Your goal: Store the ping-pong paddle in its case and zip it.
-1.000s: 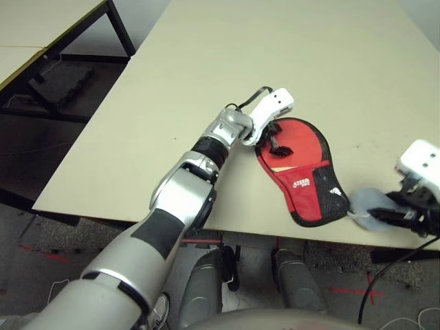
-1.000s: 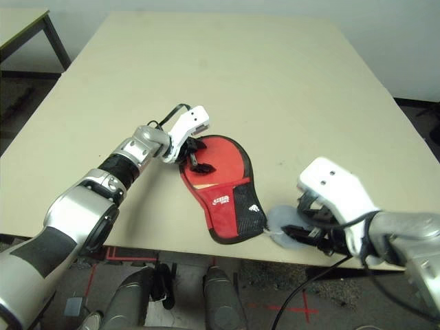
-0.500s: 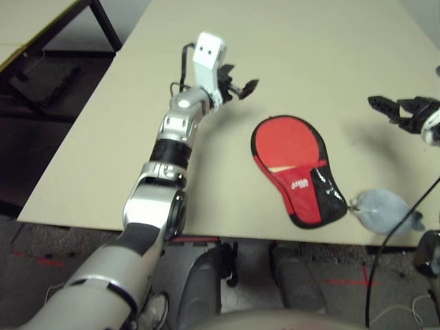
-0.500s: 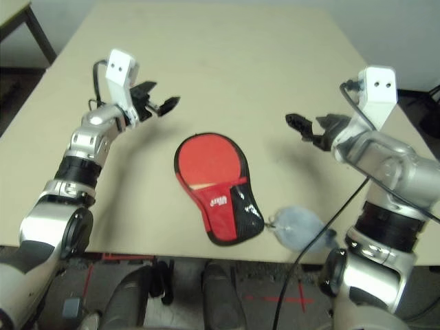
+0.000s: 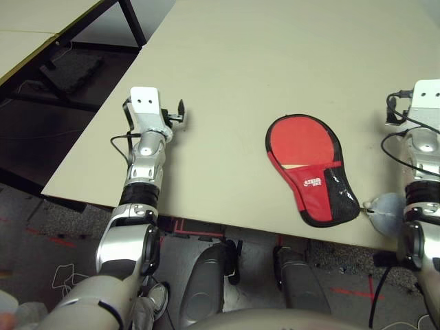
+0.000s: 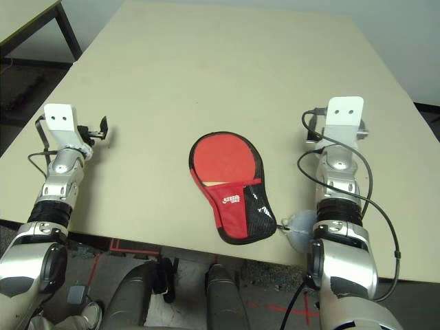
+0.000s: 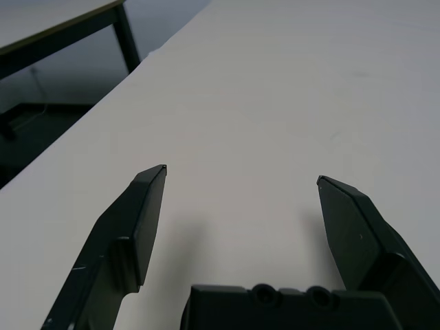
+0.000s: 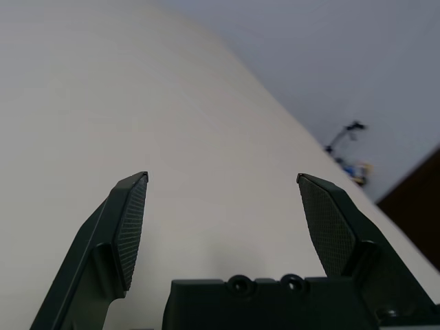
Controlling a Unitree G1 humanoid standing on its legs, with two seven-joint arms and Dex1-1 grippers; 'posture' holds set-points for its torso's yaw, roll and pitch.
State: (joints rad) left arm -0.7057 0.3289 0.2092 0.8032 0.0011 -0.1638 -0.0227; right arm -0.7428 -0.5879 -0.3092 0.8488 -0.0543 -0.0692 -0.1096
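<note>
I see the case with the ping-pong paddle inside at table centre, left gripper at 9, right gripper at 3, both jaws apart, nothing held.

A wide beige table stands beside another table with black legs, over grey floor.

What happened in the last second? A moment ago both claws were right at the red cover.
Both arms pulled away. The left gripper left the case's round end and moved out to the table's left edge; the right gripper let go of the pom-pom and drew off to the right. Both now hang open, holding nothing. The case, with the ping-pong paddle inside, lies much as before.
</note>
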